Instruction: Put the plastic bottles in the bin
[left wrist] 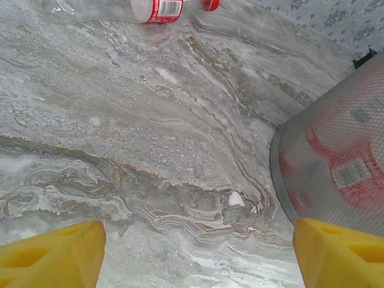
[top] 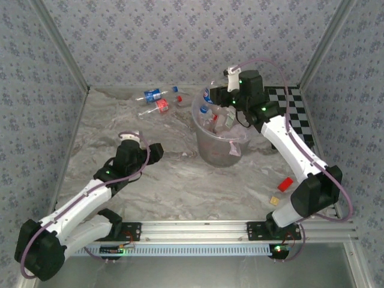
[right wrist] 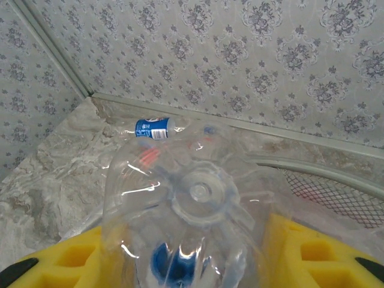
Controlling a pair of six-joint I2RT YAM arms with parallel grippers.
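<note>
1. A clear bottle (right wrist: 198,192) sits closest to the lens in the right wrist view, base toward the camera. It is pinched between the yellow pads of the right hand (right wrist: 198,264).
2. From above, that hand hangs at the far rim of the bin (top: 219,153) — the step in hand looks like the drop.
3. To do it well, carry the bottle inward until it is over the mouth rather than the rim, then spread the pads fully. The bottles already inside (top: 216,120) stand high, so one let go at the edge might bounce out.
4. The left hand (left wrist: 195,261) is spread and holds nothing, low over bare counter just beside the bin's wall. It is best kept there, out of the drop.
5. Not yet binned: a blue-label bottle (top: 152,95) and a red-label bottle (top: 161,105), lying left of the bin near the far wall.
6. The counter (top: 180,180) is grey and marble-patterned — probably smooth enough for a dropped bottle to roll.
7. Flowered wallpaper (top: 180,36) closes three sides; a checkerboard (top: 294,114) lies far right, and a red block (top: 285,183) and a yellow block (top: 275,201) lie by the right arm
</note>
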